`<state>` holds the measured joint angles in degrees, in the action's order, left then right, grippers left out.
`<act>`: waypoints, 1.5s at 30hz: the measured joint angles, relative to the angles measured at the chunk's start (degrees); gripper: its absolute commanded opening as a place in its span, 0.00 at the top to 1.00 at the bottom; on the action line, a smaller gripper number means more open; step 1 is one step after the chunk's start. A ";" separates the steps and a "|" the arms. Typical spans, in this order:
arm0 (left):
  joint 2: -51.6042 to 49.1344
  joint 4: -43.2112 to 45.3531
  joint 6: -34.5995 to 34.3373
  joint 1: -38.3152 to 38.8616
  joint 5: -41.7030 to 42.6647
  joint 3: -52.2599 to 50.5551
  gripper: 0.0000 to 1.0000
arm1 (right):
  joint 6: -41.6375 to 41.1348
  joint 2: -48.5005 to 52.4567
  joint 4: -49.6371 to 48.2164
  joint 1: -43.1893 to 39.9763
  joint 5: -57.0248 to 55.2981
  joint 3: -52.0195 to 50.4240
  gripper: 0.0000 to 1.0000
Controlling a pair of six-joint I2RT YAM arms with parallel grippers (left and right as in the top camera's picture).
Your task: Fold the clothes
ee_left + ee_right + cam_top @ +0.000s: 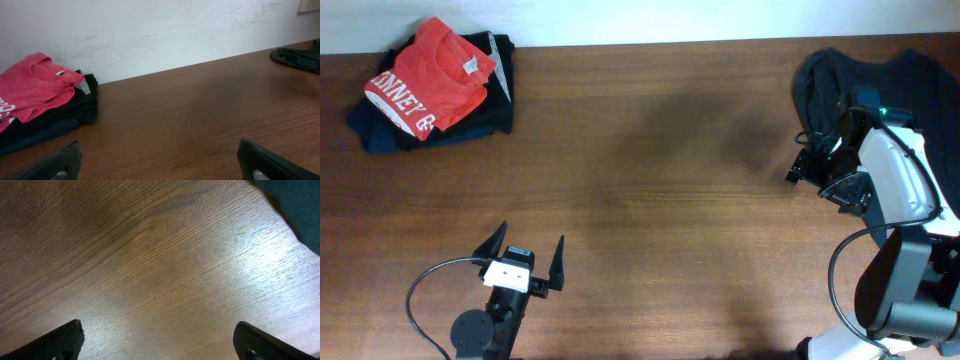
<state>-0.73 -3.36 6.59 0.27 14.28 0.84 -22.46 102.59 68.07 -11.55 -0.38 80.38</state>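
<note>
Your red-orange T-shirt (428,75) lies at the far left corner of the table (650,200), on a pile of dark garments (495,105), well apart from both arms. It looks bunched rather than squarely folded. Reach with the left gripper (532,236), whose fingers are spread wide, pinch only the red layer at a free edge, and drag it onto bare wood before folding. The right gripper (157,326) is also spread and empty, near the dark grey T-shirt (840,70). The lettering is partly hidden, hem and sleeves are tucked from sight, but the overhead view shows the right fingers.
</note>
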 measured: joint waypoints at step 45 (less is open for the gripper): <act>0.11 0.02 -0.17 0.00 -0.02 0.00 0.01 | -0.02 -73.53 0.15 9.79 0.00 -35.80 0.01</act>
<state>-0.62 -3.33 6.42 0.27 14.26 0.84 -22.48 29.06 68.23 -1.76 -0.38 44.58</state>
